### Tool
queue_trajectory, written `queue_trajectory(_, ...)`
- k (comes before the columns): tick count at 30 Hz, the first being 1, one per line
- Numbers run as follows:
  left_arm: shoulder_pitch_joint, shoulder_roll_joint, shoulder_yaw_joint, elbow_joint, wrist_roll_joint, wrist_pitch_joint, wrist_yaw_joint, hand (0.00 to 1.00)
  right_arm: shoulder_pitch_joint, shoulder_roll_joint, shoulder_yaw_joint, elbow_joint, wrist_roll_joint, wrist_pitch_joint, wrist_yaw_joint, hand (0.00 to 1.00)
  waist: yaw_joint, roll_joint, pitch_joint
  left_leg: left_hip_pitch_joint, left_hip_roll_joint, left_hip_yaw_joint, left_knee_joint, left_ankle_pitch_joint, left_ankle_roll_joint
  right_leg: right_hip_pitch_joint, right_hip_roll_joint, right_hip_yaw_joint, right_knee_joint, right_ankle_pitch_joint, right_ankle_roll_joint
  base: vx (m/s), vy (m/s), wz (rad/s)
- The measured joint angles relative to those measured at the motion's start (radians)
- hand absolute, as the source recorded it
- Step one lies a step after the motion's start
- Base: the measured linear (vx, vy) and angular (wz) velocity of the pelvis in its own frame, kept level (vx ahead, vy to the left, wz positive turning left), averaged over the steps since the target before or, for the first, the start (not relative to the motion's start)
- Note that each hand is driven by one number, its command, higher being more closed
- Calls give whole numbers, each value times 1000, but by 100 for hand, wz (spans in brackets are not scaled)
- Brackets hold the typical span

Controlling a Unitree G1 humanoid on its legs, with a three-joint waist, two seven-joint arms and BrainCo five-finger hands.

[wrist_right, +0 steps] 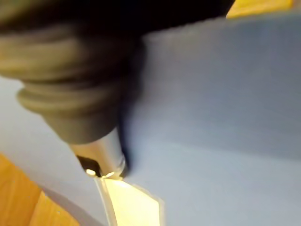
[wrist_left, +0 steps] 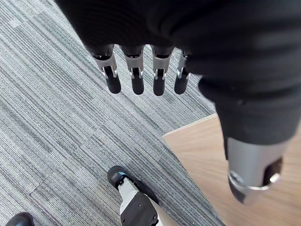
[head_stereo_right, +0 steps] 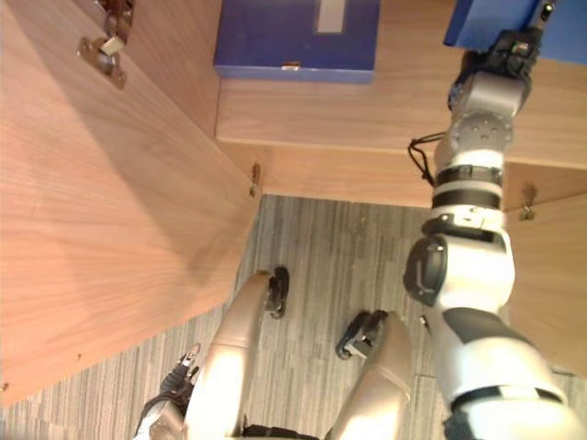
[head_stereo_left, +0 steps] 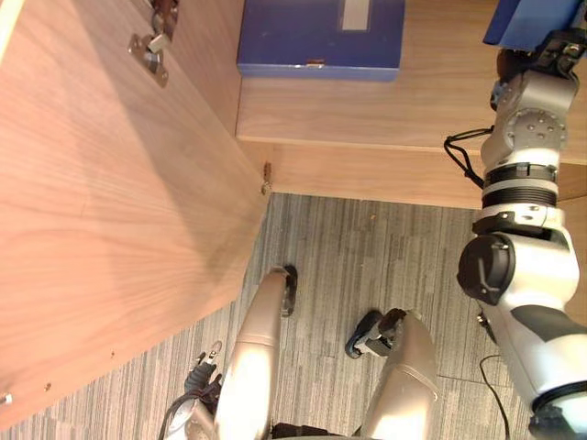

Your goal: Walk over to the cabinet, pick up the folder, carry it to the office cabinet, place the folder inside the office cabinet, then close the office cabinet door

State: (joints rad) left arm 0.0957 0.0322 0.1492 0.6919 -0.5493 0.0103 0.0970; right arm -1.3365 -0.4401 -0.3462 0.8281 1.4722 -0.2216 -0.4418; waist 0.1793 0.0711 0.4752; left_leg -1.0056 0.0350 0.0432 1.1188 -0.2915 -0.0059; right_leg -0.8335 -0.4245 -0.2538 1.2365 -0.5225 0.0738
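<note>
We see the right arm stretched straight up and away from the body, toward 1 o'clock in the head views, with the right hand (head_stereo_right: 503,53) against the lower edge of the folder (head_stereo_right: 486,23). In the right wrist view its thumb (wrist_right: 104,153) lies pressed flat on the folder's blue face, pinching it. The other fingers are hidden behind the folder, so we cannot tell how far they curl. The left hand (wrist_left: 160,28) hangs low over the grey striped carpet (wrist_left: 56,117), its fingers (wrist_left: 137,82) straight and relaxed in a row, holding nothing.

We count two blue items. One is the folder in the right hand, above the shelf (head_stereo_left: 385,105) of the office cabinet (head_stereo_left: 367,174) at 1 o'clock. The other is a second blue folder (head_stereo_left: 303,37), which lies flat on the same shelf at 12 o'clock. We count two open cabinet doors, one at 4 o'clock and the other at 9 o'clock, carrying one metal hinge (head_stereo_left: 149,53) near its top.

The held folder is blue, with a pale label on its smooth flat face and a straight edge
</note>
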Motion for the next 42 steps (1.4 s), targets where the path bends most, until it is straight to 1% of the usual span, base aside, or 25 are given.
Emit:
queue_trajectory(2, 7, 0, -15, -16, 23, 0, 5, 0, -5, -23, 31, 25, 2, 7, -14, 100, 4, 15, -1, -39, -3, -4, 5, 10, -2, -40, -5, -1, 19, -4, -7, -21, -46, 13)
queue_trajectory(4, 7, 0, -30, -18, 31, -1, 6, 0, -6, -38, 36, 44, 4, 11, -29, 100, 4, 27, -2, -69, -9, -8, 20, 15, -3, -70, -16, -1, 43, -11, -13, -10, -30, 12)
queue_trajectory(6, 8, -5, -39, -18, 34, -1, 9, 0, -6, -60, 42, 62, 7, 15, -45, 100, 9, 47, -1, -103, -9, -12, 42, 15, -3, -105, -18, 4, 71, -16, -16, -4, -12, 3)
queue_trajectory(9, 8, -6, -49, -18, 39, -1, 12, 0, -6, -80, 64, 64, 8, 16, -58, 100, 12, 57, -1, -137, 0, -8, 56, 16, -4, -146, -14, 16, 89, -17, -17, -23, -16, -7)
queue_trajectory(14, 8, -5, -51, -24, 48, -2, 18, 0, -16, -132, 79, 64, 0, 13, -62, 100, 14, 59, -2, -198, 5, -9, 60, 31, -7, -213, -12, 19, 107, -16, -19, -8, -16, 0)
queue_trajectory(17, 8, -4, -50, -23, 48, -2, 30, 0, -20, -150, 96, 64, 0, 3, -62, 100, 12, 59, -2, -214, 6, -10, 60, 35, -8, -230, -10, 19, 110, -15, -20, 16, -31, 1)
queue_trajectory(21, 8, -8, -48, -22, 48, -7, 35, 0, -30, -170, 102, 64, 0, 3, -62, 100, 12, 66, 1, -216, 5, -10, 59, 35, -8, -231, -11, 19, 110, -15, -20, 0, 0, 0)
queue_trajectory(22, 8, -8, -48, -22, 48, -7, 37, 0, -30, -171, 102, 64, 0, 3, -62, 0, 11, 66, 1, -216, 5, -10, 59, 35, -8, -231, -11, 19, 110, -15, -20, 0, 0, 0)
queue_trajectory(27, 4, -13, -35, -13, 48, -8, 50, 0, -43, -171, 103, 64, 3, 1, -63, 0, 9, 67, 0, -217, 5, -9, 56, 35, -8, -233, -11, 18, 107, -15, -20, 9, -13, 0)
queue_trajectory(34, -18, -31, 17, 34, 52, -9, 53, 0, -77, -168, 103, 64, 3, -15, -62, 0, 5, 67, 0, -217, 6, -10, 53, 36, -9, -232, -8, 17, 102, -15, -20, 0, 0, 0)
queue_trajectory(38, -49, -44, 64, 74, 62, -10, 55, 0, -95, -161, 101, 63, 1, -21, -60, 0, 3, 67, 0, -214, 6, -12, 38, 44, -14, -229, -3, 12, 91, -12, -24, 5, -18, 1)
queue_trajectory(42, -64, -50, 86, 96, 70, -15, 55, 0, -95, -129, 91, 59, 2, -39, -52, 0, 0, 67, 0, -194, 8, -13, 6, 60, -21, -218, 4, 7, 68, -3, -31, 12, -39, -1)
